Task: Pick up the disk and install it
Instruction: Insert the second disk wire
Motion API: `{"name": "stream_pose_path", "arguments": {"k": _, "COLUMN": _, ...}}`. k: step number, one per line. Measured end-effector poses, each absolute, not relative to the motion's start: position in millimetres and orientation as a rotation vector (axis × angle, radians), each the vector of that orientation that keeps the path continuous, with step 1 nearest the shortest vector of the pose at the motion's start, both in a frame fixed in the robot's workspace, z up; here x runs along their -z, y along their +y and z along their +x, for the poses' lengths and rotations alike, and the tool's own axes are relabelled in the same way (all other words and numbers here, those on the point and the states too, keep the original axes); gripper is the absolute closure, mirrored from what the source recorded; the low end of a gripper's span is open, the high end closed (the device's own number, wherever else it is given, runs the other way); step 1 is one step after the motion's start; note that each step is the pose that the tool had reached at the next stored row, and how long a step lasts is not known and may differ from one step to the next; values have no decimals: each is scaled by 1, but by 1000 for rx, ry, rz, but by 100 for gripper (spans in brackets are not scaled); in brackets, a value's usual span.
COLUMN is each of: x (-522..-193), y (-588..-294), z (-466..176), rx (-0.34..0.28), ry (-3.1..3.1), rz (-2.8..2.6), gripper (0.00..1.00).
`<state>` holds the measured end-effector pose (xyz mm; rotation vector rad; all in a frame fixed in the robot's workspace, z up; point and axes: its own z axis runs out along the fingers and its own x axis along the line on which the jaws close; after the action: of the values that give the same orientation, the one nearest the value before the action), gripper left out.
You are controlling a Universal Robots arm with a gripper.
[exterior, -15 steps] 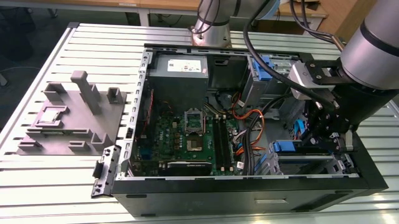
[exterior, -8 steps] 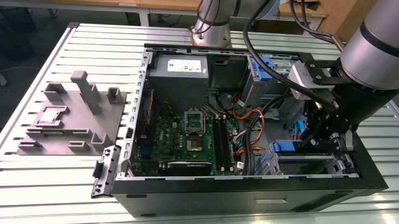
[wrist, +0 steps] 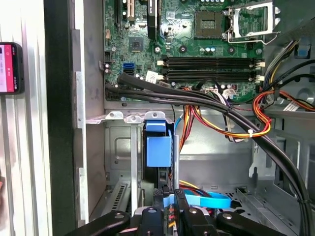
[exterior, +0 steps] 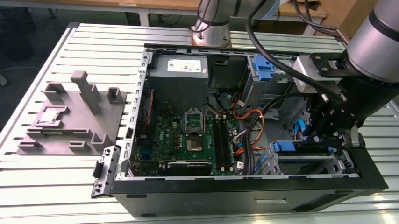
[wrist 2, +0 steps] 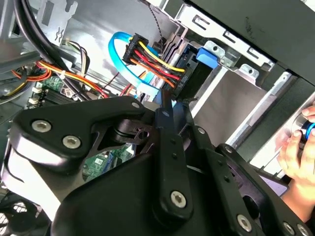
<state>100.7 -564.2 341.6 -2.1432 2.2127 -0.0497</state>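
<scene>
The disk sits in the metal drive bay at the near corner of the open computer case, on the exterior view's right, with its blue carrier frame showing. In the first wrist view the disk is seen edge-on in the bay slot, its blue tab facing the motherboard. In the second wrist view the disk is dark with a blue end. My gripper hangs inside the case right over it. Its black fingers are slightly open at the disk's cable end, with nothing seen between them. The gripper tapers to a narrow tip.
Bundled black, red, yellow and orange cables and a blue flat cable cross beside the bay. The motherboard lies in the case's middle. A grey fixture block stands outside on the slatted table. A person's hand rests near the case.
</scene>
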Motion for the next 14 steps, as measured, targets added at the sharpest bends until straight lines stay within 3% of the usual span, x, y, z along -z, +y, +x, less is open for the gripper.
{"name": "stream_pose_path", "arguments": {"k": 5, "x": -345, "y": -564, "z": 101, "rx": 46, "ry": 2215, "rz": -2145, "gripper": 76}}
{"name": "stream_pose_path", "arguments": {"k": 10, "x": -345, "y": -564, "z": 101, "rx": 46, "ry": 2215, "rz": -2145, "gripper": 90}}
{"name": "stream_pose_path", "arguments": {"k": 14, "x": -345, "y": -564, "z": 101, "rx": 46, "ry": 2215, "rz": -2145, "gripper": 90}}
